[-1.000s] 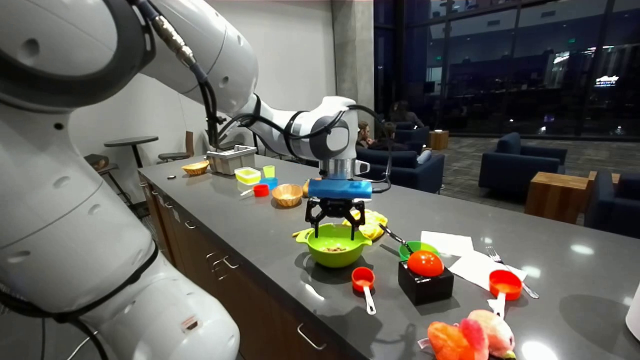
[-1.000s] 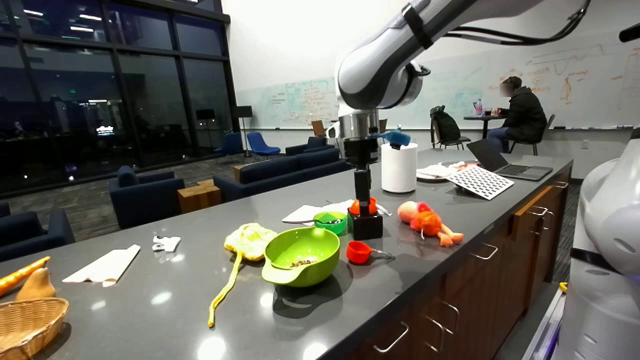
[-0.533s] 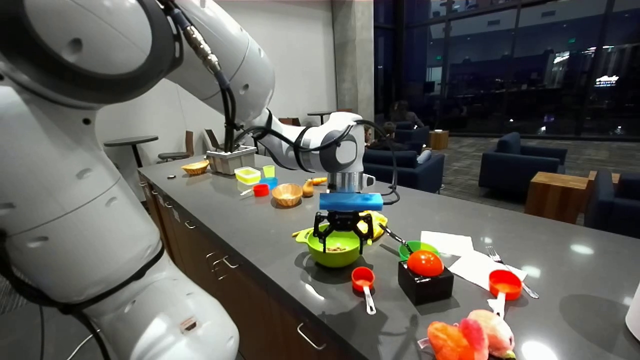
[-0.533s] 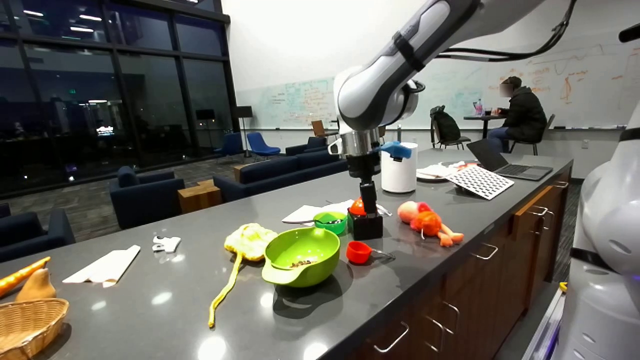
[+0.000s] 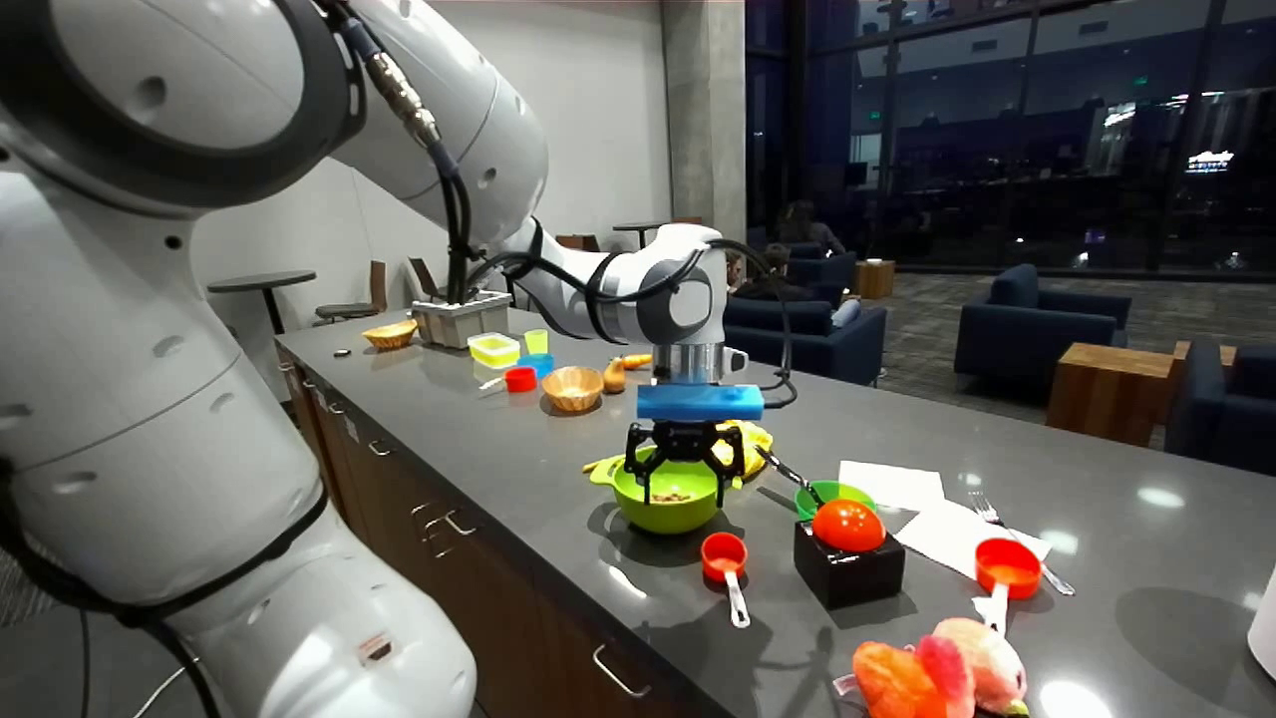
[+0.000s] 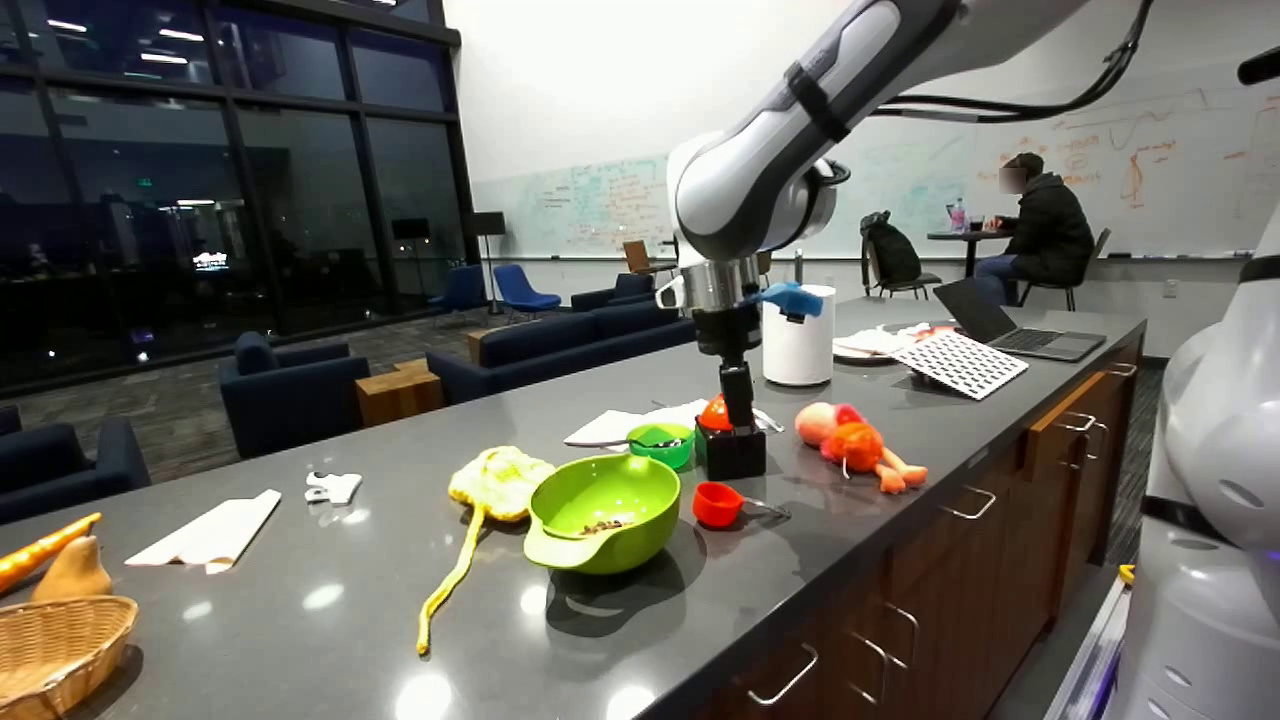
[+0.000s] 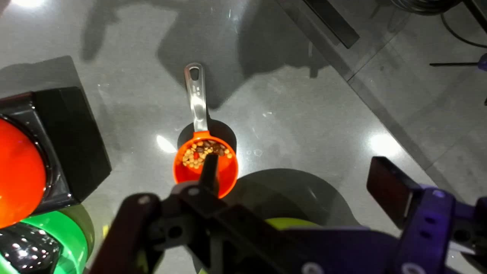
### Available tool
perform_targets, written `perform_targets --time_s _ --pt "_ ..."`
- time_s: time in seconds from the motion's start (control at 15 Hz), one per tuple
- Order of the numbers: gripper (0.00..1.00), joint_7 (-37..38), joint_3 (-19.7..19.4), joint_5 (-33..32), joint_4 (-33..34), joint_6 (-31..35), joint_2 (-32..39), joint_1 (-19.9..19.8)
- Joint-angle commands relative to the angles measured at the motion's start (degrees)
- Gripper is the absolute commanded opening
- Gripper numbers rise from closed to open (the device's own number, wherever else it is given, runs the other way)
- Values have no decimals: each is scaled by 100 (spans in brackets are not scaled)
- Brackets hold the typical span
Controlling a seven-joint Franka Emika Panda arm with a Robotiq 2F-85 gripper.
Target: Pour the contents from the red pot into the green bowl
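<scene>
The red pot (image 7: 228, 171), a small scoop-like cup with a straight metal handle, rests upright on the counter holding pale and dark beans. In both exterior views the red pot (image 5: 720, 570) (image 6: 716, 507) stands close beside the green bowl (image 5: 666, 518) (image 6: 645, 530). Some brown bits lie in that bowl. My gripper (image 5: 686, 494) (image 6: 740, 422) points down over the counter near both, its fingers apart with nothing between them. In the wrist view the gripper (image 7: 296, 167) has one finger overlapping the pot in the picture; contact cannot be told. Most of the bowl is hidden there behind the gripper.
A black block (image 5: 847, 578) bearing a red ball (image 5: 847, 525) stands near the pot, with a small green bowl (image 6: 662, 455) behind. Also around are a plush toy (image 6: 855, 448), another red cup (image 5: 1007, 564), a yellow cloth (image 6: 500, 483) and paper napkins (image 5: 890, 485).
Between one second and half a second ago my gripper came down, shifted sideways and tilted slightly. Since then it has stayed still. The pot and the bowl have not moved.
</scene>
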Motion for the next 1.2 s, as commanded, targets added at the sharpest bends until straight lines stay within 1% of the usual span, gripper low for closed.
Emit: perform_targets --time_s 0.0,0.07,0.33,0.73,1.13 --pt "100 -166 -40 -96 128 12 150 -110" --pt "100 -35 -36 -192 150 69 215 -184" --pt "100 -51 -133 -276 232 382 491 -396" --pt "100 -230 -215 -186 304 993 1003 -582" --pt "100 -261 -206 -247 414 1085 1422 -744"
